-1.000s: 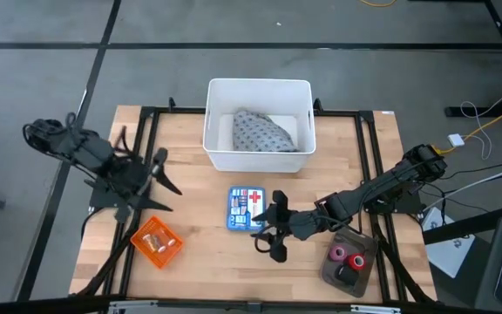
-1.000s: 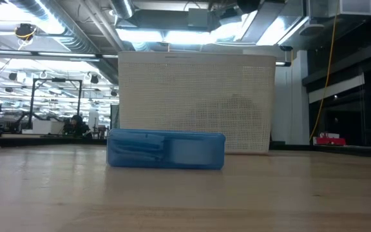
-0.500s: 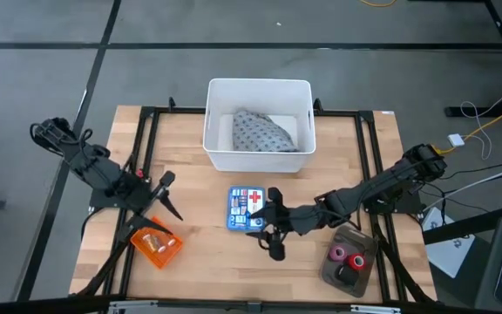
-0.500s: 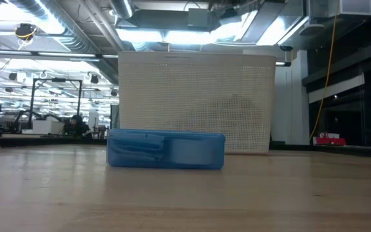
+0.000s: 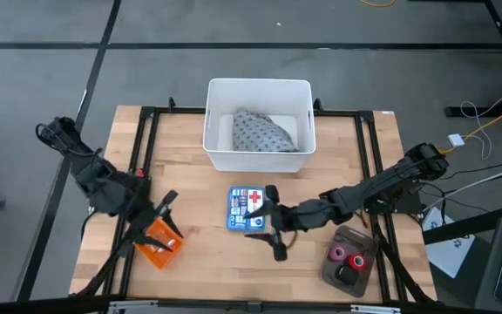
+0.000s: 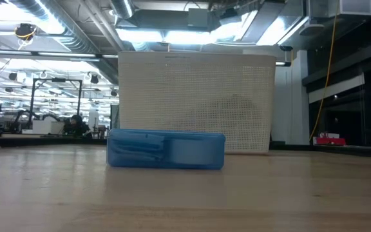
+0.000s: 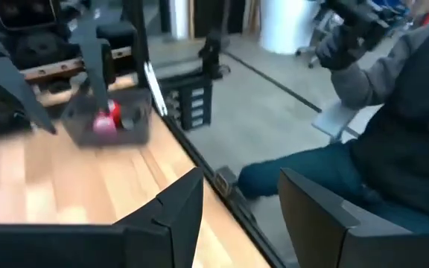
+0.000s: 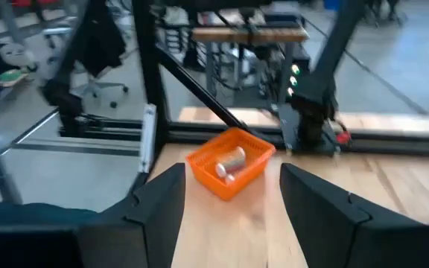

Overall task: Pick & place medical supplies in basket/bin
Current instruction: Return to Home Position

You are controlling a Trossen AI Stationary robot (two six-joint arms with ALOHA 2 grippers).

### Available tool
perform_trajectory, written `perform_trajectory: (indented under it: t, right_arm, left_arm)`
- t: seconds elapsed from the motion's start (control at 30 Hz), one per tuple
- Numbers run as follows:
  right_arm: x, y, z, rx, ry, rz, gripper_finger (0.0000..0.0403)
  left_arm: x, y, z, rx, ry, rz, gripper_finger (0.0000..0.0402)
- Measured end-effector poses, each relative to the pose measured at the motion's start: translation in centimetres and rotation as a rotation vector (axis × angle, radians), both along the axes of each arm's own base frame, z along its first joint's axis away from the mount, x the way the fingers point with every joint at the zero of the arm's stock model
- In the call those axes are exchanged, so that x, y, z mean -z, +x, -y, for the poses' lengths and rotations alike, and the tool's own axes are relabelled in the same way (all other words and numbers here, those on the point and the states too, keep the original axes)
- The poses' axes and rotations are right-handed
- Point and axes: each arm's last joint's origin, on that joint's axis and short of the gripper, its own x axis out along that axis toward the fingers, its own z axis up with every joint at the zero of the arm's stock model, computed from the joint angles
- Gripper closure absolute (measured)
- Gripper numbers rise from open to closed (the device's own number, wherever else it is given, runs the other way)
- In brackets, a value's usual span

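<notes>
Lower left, my left claw (image 5: 170, 215) hangs open by the orange basket (image 5: 153, 248); mid-frame, my right claw (image 5: 269, 222) is open beside the blue box (image 5: 241, 208).

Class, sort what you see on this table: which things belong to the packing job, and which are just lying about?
Job: bin, cloth in it, basket, vials in it, tape rolls, first-aid box.
Lying about: grey tray under the rolls.

Pale matt wooden table (image 5: 199, 187), grid-textured white plastic bin (image 5: 255, 160), speckled grey cloth (image 5: 264, 133), orange plastic basket (image 8: 213, 179).
</notes>
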Motion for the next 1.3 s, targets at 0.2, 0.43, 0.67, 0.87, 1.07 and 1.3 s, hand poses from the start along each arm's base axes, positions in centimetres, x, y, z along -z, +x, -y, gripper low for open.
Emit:
perform_trajectory:
  t: [0.2,0.43,0.67,0.87,1.07,1.3]
  right_arm:
    - [-2.1,-3.1,-1.8,-0.012,-0.116,0.048,0.0183]
    - [1.5,-8.1,-0.4,-0.019,-0.073,0.208,0.0183]
    - [5.5,-13.3,3.8,-0.173,0.01,0.43,0.0183]
    - [8.1,-15.7,6.1,-0.17,0.05,0.413,0.0183]
    - [7.7,-16.2,6.4,-0.177,-0.007,0.457,0.0183]
    - [7.8,-16.5,6.6,-0.168,-0.059,0.424,0.0183]
  left_arm:
    - [0.8,-2.7,0.0,0.13,-0.029,0.202,0.0233]
    - [5.8,-6.4,-3.1,0.06,-0.048,0.243,0.0233]
    - [9.3,-8.7,-5.6,0.023,-0.067,0.334,0.0231]
    - [11.7,-9.6,-6.6,0.03,-0.067,0.354,0.0231]
    - [14.4,-9.3,-6.3,0.03,-0.05,0.336,0.0231]
    - [16.5,-8.7,-5.4,0.061,-0.031,0.311,0.0235]
